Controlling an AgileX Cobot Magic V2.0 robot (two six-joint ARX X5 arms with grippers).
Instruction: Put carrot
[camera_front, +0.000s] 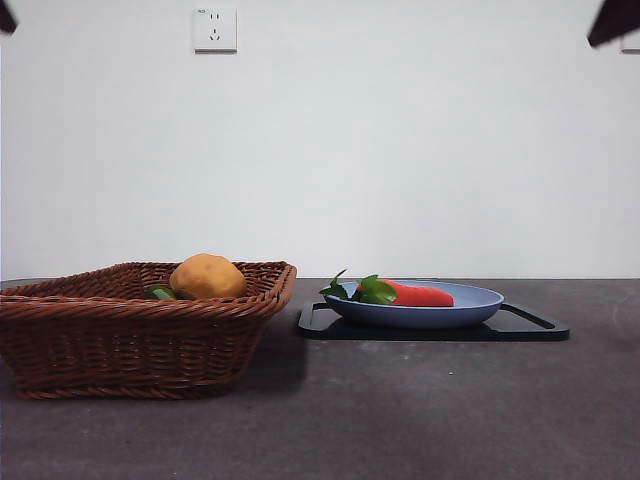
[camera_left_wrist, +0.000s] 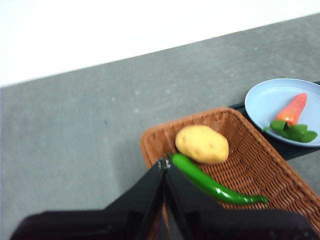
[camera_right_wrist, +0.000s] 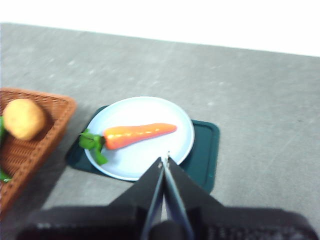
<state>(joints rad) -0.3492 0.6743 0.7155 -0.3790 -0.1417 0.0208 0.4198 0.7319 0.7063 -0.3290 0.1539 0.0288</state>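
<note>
The red-orange carrot (camera_front: 418, 295) with green leaves lies on a pale blue plate (camera_front: 470, 310) that stands on a black tray (camera_front: 525, 327), right of centre. It also shows in the right wrist view (camera_right_wrist: 140, 134) and the left wrist view (camera_left_wrist: 293, 109). My right gripper (camera_right_wrist: 165, 161) is shut and empty, held high up, to the right of the plate (camera_right_wrist: 175, 150). My left gripper (camera_left_wrist: 164, 164) is shut and empty, held above the wicker basket (camera_left_wrist: 260, 170). In the front view both arms show only as black tips at the top corners.
The brown wicker basket (camera_front: 120, 340) stands at the left and holds a yellow-orange potato (camera_front: 207, 276) and a green chili pepper (camera_left_wrist: 212, 184). A wall socket (camera_front: 214, 29) is on the white wall behind.
</note>
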